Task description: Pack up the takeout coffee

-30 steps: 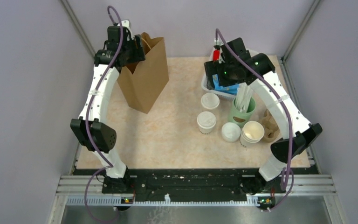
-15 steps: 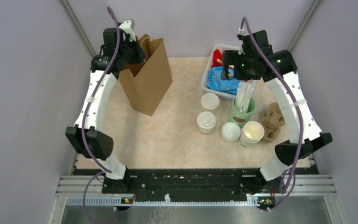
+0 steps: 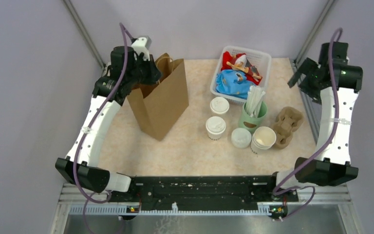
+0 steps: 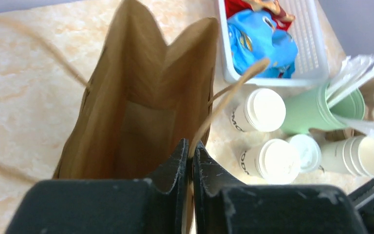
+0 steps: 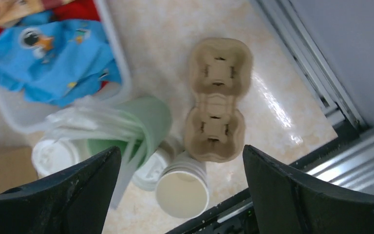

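Note:
Two lidded white paper cups with black lettering, the takeout coffee, stand mid-table: one [image 3: 219,105] behind the other [image 3: 215,127]. In the left wrist view they are at the right, the far cup [image 4: 260,109] and the near cup [image 4: 271,161]. A brown paper bag [image 3: 160,102] stands open to their left. My left gripper [image 3: 152,73] is over the bag's mouth, shut on its paper handle [image 4: 233,87], which runs down between the jaws of the left gripper [image 4: 191,146]. My right gripper [image 3: 298,78] hangs open, high at the far right. In its wrist view the right gripper [image 5: 181,148] holds nothing.
A white basket [image 3: 264,63] of coloured packets sits at the back. A green cup [image 3: 252,117] holds wrapped straws. Beside it lie a loose lid [image 3: 241,138], a stack of lidless cups [image 3: 263,139] and a cardboard carrier [image 3: 287,126]. Purple walls and metal rails close in on both sides.
My left gripper closed on the bag's handle, and the bag shifted right. The right arm swung from over the basket to the far right, uncovering the basket and the carrier.

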Controlling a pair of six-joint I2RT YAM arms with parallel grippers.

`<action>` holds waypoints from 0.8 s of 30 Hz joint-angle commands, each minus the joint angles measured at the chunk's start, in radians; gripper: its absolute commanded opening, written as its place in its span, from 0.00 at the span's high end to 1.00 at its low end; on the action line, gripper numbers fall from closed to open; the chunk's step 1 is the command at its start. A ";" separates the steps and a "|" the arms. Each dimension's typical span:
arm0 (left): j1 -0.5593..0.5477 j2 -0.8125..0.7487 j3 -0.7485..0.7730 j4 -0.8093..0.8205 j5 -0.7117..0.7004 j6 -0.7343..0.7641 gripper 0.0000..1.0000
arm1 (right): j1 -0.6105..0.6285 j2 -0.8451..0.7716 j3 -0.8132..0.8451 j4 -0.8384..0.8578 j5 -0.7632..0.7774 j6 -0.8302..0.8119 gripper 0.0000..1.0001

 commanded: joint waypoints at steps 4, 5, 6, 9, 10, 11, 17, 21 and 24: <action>-0.125 -0.086 -0.097 0.021 -0.091 0.080 0.78 | -0.335 -0.136 -0.397 0.064 -0.127 -0.003 0.17; -0.134 -0.094 -0.112 0.025 -0.093 0.081 0.73 | -0.359 -0.138 -0.446 0.076 -0.160 -0.013 0.19; -0.141 -0.100 -0.120 0.027 -0.094 0.079 0.67 | -0.377 -0.134 -0.496 0.082 -0.194 -0.014 0.21; -0.172 -0.113 -0.120 0.025 -0.097 0.088 0.46 | -0.394 -0.124 -0.598 0.145 -0.225 -0.022 0.31; -0.186 -0.112 -0.110 0.021 -0.101 0.094 0.41 | -0.397 -0.108 -0.627 0.167 -0.219 -0.036 0.33; -0.207 -0.108 -0.094 0.015 -0.118 0.107 0.36 | -0.402 -0.088 -0.654 0.195 -0.231 -0.065 0.36; -0.306 -0.098 -0.037 0.004 -0.215 0.183 0.18 | -0.403 0.009 -0.753 0.348 -0.292 -0.159 0.55; -0.311 -0.110 -0.054 -0.008 -0.283 0.196 0.11 | -0.403 0.021 -0.787 0.424 -0.259 -0.186 0.58; -0.312 -0.115 -0.053 -0.014 -0.321 0.198 0.07 | -0.412 0.045 -0.810 0.480 -0.265 -0.175 0.58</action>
